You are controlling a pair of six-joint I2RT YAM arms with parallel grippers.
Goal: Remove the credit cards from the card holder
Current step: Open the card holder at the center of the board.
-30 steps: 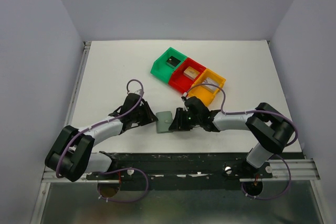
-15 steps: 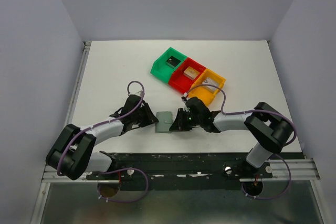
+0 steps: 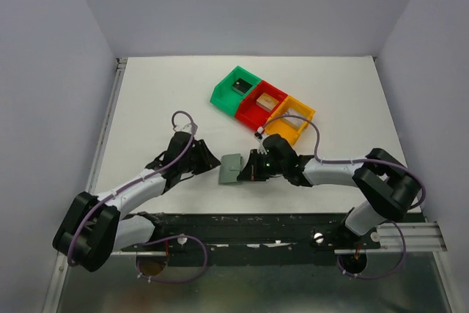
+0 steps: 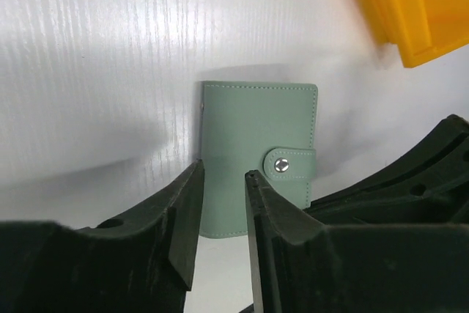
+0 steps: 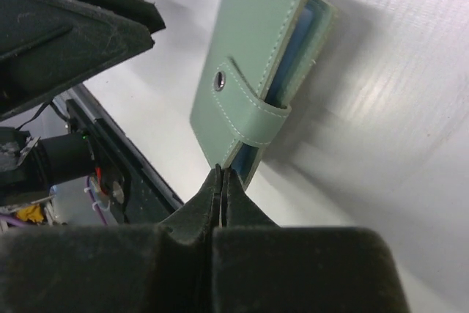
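Your card holder is being lifted off the white worktop by your right gripper, between the two arms. It is folded shut, and its little strap is snapped down over the front. In the right wrist view, a bit of blue is peeking out along its open edge.

Your left gripper is pointing at the holder from one side. Its jaws are standing a little apart with nothing between them, and the holder is just past the tips.

Your right gripper is sitting at the other side. Its jaws are pressed tight together, pinching the holder's edge between the tips.

Farther back, three bins are sitting in a row, touching each other. The green bin is holding a black card. The red bin is holding a tan card. The orange bin is holding a pale grey card.
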